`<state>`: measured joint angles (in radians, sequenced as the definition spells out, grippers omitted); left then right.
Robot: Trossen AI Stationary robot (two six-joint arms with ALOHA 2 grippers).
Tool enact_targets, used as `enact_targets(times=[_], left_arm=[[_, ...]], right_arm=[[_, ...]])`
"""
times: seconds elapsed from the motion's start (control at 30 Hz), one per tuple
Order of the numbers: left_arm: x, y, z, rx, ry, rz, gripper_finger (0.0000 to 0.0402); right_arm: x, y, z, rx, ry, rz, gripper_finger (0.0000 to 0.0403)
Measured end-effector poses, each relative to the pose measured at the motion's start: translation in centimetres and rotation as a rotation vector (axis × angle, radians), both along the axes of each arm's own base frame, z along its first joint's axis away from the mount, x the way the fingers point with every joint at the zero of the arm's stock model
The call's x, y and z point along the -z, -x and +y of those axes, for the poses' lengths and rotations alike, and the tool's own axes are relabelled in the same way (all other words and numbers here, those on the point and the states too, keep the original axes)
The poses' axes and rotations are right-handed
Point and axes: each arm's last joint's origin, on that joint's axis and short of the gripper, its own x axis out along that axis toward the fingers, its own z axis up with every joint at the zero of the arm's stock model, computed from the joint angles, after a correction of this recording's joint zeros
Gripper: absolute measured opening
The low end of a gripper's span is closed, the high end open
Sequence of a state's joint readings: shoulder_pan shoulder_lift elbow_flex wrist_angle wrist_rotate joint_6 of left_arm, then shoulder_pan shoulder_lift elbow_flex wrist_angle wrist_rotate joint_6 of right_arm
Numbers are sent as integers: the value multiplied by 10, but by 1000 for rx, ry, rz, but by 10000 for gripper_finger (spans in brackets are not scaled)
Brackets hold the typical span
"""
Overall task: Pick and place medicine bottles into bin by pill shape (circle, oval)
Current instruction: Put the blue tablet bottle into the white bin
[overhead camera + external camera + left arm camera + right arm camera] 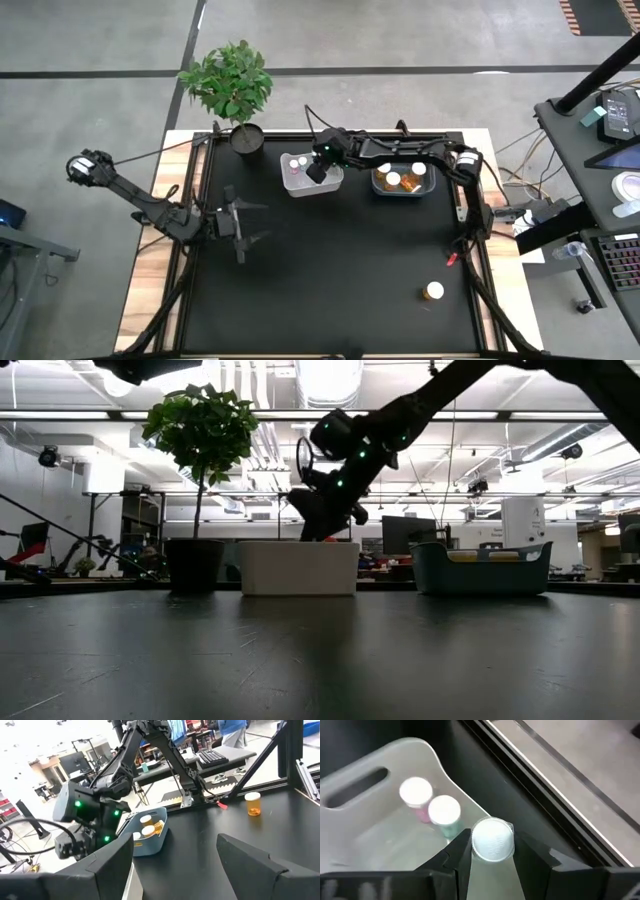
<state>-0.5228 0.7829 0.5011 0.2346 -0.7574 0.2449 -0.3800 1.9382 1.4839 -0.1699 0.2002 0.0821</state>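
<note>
Right wrist view: the right gripper [492, 851] hangs over the white bin [380, 780], its fingers [462, 847] clenched on a white-capped bottle [492, 839]. Two more bottles [430, 805] stand inside that bin, touching each other. From above, the white bin [297, 186] sits beside the plant [232, 85], with a blue bin [403, 190] holding amber bottles [401, 176] just beside it. One amber bottle [433, 291] stands alone near the table's right edge, near a small red object [451, 259]. The left gripper [240, 224] waits over the left half of the table, fingers spread and holding nothing.
</note>
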Motion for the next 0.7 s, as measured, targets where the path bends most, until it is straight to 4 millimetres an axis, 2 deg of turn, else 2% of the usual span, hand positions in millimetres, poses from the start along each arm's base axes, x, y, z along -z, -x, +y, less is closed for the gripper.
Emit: enact_targets(times=[0.33, 0.7], left_arm=[[3, -2, -1, 2, -42, 27, 270], [3, -1, -1, 3, -59, 28, 270]], right_arm=[[22, -9, -4, 17, -30, 36, 118], [23, -10, -4, 27, -39, 29, 125]])
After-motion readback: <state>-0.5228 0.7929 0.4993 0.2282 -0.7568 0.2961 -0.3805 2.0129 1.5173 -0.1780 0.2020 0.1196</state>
